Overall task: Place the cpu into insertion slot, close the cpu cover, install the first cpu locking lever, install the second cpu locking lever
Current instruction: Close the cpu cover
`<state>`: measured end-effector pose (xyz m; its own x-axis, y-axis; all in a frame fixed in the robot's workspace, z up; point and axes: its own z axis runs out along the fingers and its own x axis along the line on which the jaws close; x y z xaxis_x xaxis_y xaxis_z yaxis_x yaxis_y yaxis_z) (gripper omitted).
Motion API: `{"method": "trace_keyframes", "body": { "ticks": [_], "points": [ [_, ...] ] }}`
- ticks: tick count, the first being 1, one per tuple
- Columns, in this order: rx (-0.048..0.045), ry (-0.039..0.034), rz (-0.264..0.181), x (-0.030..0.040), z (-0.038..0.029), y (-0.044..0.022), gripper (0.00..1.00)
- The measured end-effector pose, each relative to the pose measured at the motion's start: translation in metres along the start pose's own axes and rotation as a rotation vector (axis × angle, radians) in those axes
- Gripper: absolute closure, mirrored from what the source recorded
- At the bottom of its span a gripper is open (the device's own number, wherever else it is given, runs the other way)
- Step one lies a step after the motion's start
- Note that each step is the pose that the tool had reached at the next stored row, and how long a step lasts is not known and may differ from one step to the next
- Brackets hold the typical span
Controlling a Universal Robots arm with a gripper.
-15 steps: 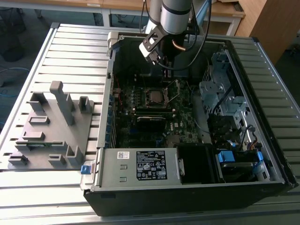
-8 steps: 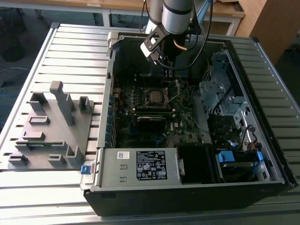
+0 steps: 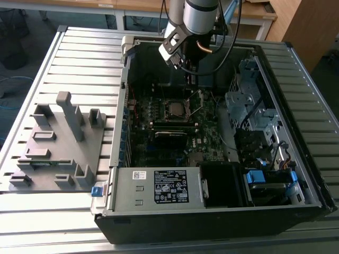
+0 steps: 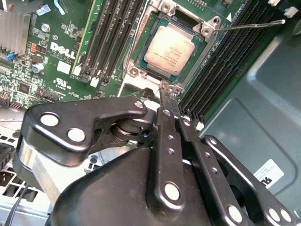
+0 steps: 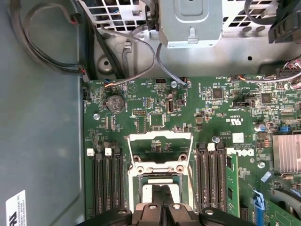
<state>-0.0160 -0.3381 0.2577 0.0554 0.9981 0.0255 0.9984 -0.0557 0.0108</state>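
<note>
Cpu (image 4: 171,51) seated in insertion slot (image 4: 140,63), cpu cover (image 5: 160,136) flipped up leaving it exposed; gripper (image 4: 170,96) pinched closed, empty, at slot's edge.

The pincer (image 5: 162,195) hangs over the slot (image 5: 155,180), its fingers seemingly pressed together. At the slot's twelve o'clock the cover (image 5: 160,136) looks raised, with green board (image 5: 225,103) showing through it. Memory slots (image 5: 107,183) flank at three and nine o'clock.

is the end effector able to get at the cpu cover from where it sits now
Probably yes: the end effector hovers at the edge of the insertion slot, and the open cpu cover lies just past the seated cpu with nothing between.
</note>
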Motion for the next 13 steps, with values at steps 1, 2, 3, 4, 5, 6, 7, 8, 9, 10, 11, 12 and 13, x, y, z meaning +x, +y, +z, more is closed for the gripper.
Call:
{"method": "trace_keyframes", "body": {
  "ticks": [1,2,3,4,5,6,7,8,9,10,11,12,13],
  "points": [
    [0.0,0.0,0.0,0.0,-0.0008,0.0,0.9],
    [0.0,0.0,0.0,0.0,-0.0016,0.0,0.9],
    [0.0,0.0,0.0,0.0,-0.0021,0.0,0.9],
    [-0.0001,0.0003,0.0,0.0001,-0.002,0.0,0.9],
    [-0.0001,0.0003,0.0,0.0001,-0.002,0.0,0.9],
    [-0.0001,0.0003,0.0,0.0001,-0.002,0.0,0.9],
    [-0.0001,0.0002,0.0,0.0001,-0.0021,0.0,0.9],
    [0.0,0.0001,0.0,0.0001,-0.0021,0.0,0.9],
    [0.0,0.0,0.0,0.0001,-0.0022,0.0,0.9],
    [0.0,0.0,0.0,0.0001,-0.0022,0.0001,0.9],
    [0.0,0.0,0.0,0.0001,-0.0022,0.0003,0.9],
    [0.0,0.0,0.0,0.0001,-0.0022,0.0005,0.9],
    [0.0,0.0,0.0,0.0001,-0.0022,0.0009,0.9]
  ]
}}
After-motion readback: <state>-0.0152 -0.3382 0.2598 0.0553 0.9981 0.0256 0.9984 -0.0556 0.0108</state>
